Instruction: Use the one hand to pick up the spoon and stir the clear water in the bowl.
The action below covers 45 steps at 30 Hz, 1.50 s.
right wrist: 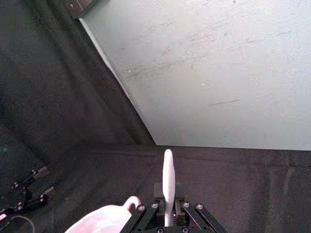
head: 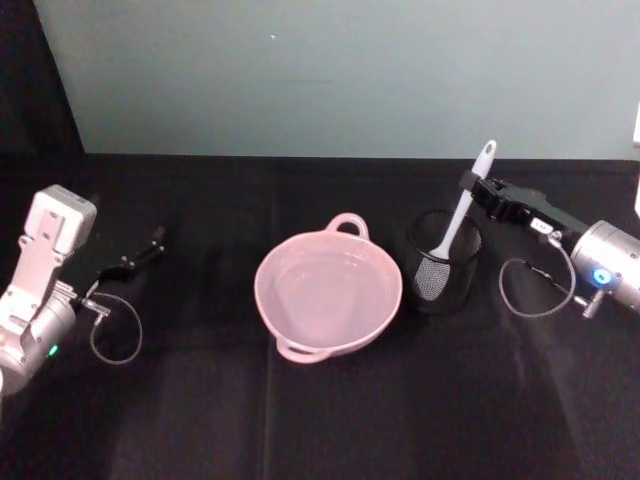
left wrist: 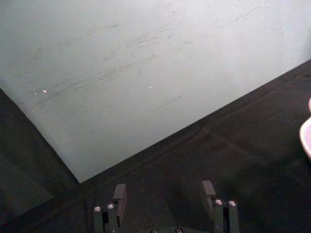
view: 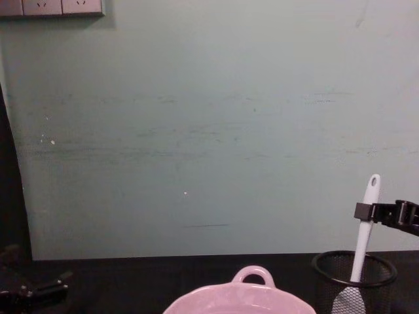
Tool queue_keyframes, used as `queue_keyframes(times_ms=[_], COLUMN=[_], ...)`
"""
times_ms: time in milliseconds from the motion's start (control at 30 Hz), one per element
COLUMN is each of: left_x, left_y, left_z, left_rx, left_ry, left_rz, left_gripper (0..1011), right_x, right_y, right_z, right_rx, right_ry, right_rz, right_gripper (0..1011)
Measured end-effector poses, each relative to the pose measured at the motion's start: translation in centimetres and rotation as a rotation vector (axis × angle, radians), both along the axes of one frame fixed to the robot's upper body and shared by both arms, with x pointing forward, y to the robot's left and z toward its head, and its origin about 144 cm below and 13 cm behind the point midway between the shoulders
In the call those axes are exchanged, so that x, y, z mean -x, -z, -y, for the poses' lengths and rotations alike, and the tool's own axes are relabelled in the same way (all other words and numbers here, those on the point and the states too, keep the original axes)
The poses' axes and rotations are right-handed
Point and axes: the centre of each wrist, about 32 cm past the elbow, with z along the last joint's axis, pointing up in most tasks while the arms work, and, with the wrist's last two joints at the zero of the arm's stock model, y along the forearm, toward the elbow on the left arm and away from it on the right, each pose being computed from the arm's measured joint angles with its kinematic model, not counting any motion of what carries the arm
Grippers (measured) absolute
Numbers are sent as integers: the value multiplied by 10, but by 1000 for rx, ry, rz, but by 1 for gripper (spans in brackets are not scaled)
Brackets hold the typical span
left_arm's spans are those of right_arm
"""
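I see a black wire-mesh cup [head: 444, 262] standing on the dark worktop [head: 300, 420], just right of the pink bowl [head: 328, 291] and apart from it. The white spoon [head: 464, 208] stands tilted in this cup, head down, handle hole at the top. My right gripper [head: 468, 181] reaches in from the right; its fingers [view: 364, 211] are clamped on the upper handle above the cup rim. The bowl sits at centre, loop handle on its far rim, with clear water [head: 330, 285] barely visible inside. My left gripper [head: 155, 240] hovers far left above the worktop, fingers [left wrist: 119, 194] spread apart and holding nothing.
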Motion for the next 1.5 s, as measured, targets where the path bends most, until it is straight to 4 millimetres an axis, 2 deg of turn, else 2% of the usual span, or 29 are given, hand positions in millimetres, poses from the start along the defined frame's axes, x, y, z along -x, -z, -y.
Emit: queue_keyframes(times_ms=[300,400,433,533,667,867,900,1033,1067,1100,1200,1333,1500], left_x=[0,0,0,0,0,0,0,0,0,0,0,0,0], left_y=[0,0,0,0,0,0,0,0,0,0,0,0,0], left_z=[0,0,0,0,0,0,0,0,0,0,0,0,0], left_rx=[0,0,0,0,0,0,0,0,0,0,0,0,0], left_ry=[0,0,0,0,0,0,0,0,0,0,0,0,0], left_rz=[0,0,0,0,0,0,0,0,0,0,0,0,0], left_gripper=[1011,1011,1011,1011,1011,1011,1011,1011,1011,1011,1011,1011,1011], right_x=[-1,-1,-1,-1,-1,0,0,0,0,0,0,2,6], right_y=[1,1,1,1,1,0,0,0,0,0,1,1,2], right_z=[1,1,1,1,1,1,1,1,1,1,1,0,-3], right_rx=[-9,-9,-8,-8,-7,-6,-6,-5,-5,-5,4,55,153], right_ry=[-5,-4,-4,-4,-3,-3,-3,-3,-3,-3,-5,-10,9], right_rz=[1,0,0,0,0,0,0,0,0,0,6,45,111], right_gripper=[118,152,211,269,425,590,650,739,805,805,911,1000,1002])
